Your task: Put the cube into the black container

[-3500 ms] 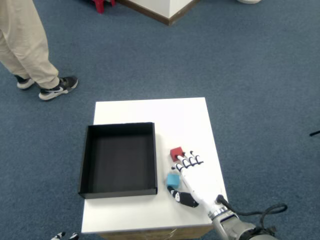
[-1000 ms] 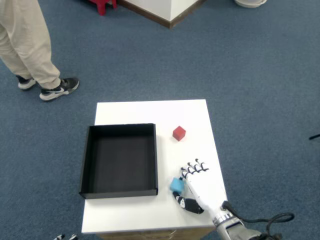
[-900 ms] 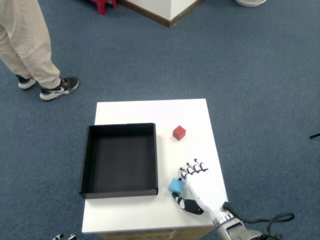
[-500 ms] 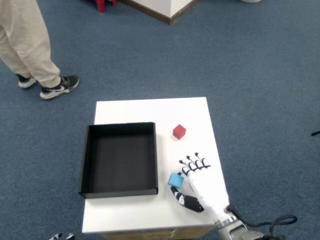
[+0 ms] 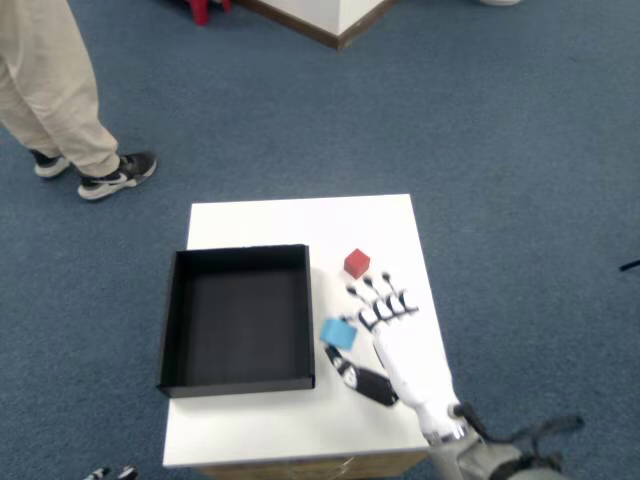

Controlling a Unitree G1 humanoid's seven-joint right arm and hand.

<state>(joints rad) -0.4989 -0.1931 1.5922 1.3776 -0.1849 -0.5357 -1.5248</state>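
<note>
Two cubes sit outside my empty black container [image 5: 237,318]: my right hand [image 5: 400,350] pinches the blue cube [image 5: 339,333] between thumb and fingers [image 5: 368,290] beside its wall; the drop remains

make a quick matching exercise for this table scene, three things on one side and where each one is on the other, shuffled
Things:
1. blue cube
2. red cube
3. black container

Places:
A. left part of the white table
B. by the robot hand, at its thumb side
C. on the table just beyond the fingertips

Pairs: 1-B, 2-C, 3-A
</note>
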